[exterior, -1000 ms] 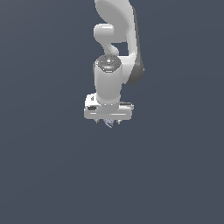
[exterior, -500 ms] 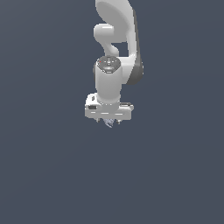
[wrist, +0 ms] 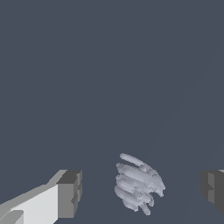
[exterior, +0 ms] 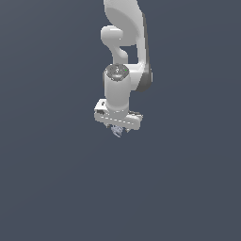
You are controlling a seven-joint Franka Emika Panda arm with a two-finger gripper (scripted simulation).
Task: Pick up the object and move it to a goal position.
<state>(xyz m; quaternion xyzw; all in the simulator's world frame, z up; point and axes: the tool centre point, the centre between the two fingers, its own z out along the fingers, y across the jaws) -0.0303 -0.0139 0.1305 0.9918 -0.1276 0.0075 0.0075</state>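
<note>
- The gripper hangs under the white arm, near the middle of the exterior view, and it points down.
- In the wrist view the gripper stands wide: one grey fingertip and the other are well apart, with free space on both sides of the object.
- The object, a pale blue-lavender jagged lump, lies between the two fingertips, and it touches neither of them in the wrist view.
- In the exterior view the object shows only as a very small pale piece just under the white gripper bar; I cannot tell there if it rests on a surface.
- Around the arm all sides are one plain dark grey-blue ground; no clear edge, wall or border shows in either view.
- The room on the exterior view's left, on its right and below the gripper is open.
- No container shows in either view.
</note>
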